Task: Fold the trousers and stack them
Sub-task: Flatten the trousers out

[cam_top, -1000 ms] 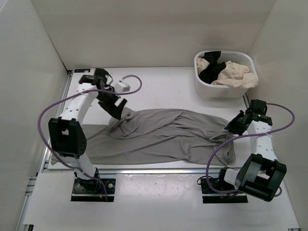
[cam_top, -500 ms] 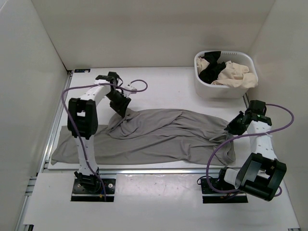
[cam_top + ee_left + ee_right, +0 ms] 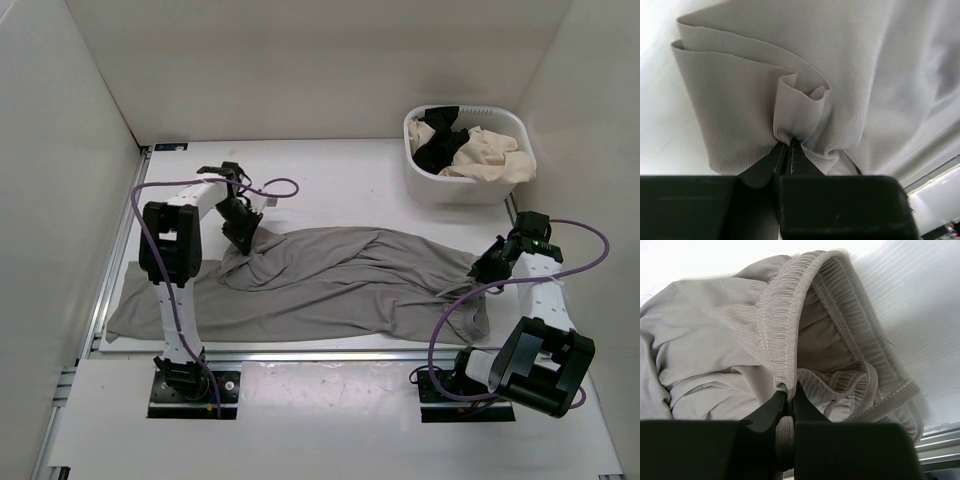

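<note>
Lying across the white bench, grey trousers are gripped twice: left gripper jaws clamped on a fold, right gripper jaws clamped on the waistband.

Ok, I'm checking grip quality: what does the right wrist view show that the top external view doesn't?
Only the right wrist view shows the gathered elastic waistband pinched in the closed fingers of the right gripper. Only the top external view shows the left gripper at a fold near the other end, and the white basket of other clothes. Both show the grey trousers lying on the table.
</note>
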Robot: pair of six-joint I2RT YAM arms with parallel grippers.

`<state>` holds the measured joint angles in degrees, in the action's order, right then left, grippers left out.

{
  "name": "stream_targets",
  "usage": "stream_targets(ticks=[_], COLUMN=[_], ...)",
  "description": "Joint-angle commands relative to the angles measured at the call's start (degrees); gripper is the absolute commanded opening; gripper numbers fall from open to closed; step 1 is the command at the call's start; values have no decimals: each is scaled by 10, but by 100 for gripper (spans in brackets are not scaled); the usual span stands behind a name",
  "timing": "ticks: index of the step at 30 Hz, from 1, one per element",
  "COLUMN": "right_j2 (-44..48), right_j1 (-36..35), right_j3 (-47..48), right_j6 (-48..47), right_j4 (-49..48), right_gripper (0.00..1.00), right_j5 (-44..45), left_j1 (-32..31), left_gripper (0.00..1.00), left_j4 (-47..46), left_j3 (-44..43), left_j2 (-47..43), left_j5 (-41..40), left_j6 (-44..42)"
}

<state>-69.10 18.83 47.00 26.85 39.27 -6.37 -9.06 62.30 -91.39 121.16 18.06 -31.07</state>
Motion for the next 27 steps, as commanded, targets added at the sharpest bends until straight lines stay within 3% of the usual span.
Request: stream_targets(ticks=[1,9,13,17,18,20,27], right_j2=[5,10,4,-2,-2,-2,-2], right_j1=[-2,-2,-2,-2,-2,-2,-2], right_j3=[0,-5,-10,-10,-16,-16,-16], right_j6=[-12,0,0,6,6,6,-6], right_j4=[19,13,8,2,2,2,7], right_gripper=[0,0,0,0,0,0,0], right_j5=[30,47,41,29,21,21,27], left_j1=[48,232,281,346,360,401,457], left_gripper=[14,14,14,14,18,39,43], left_j4=[-34,-68,-94,-113,-113,-101,-32], left_j3=[5,63,196,272,281,294,193], left_j2=[-78,-218,-265,-284,-284,-284,-299], left_j5=[-50,-74,-74,-87,-87,-87,4], left_j6=[35,54,38,38,38,38,18])
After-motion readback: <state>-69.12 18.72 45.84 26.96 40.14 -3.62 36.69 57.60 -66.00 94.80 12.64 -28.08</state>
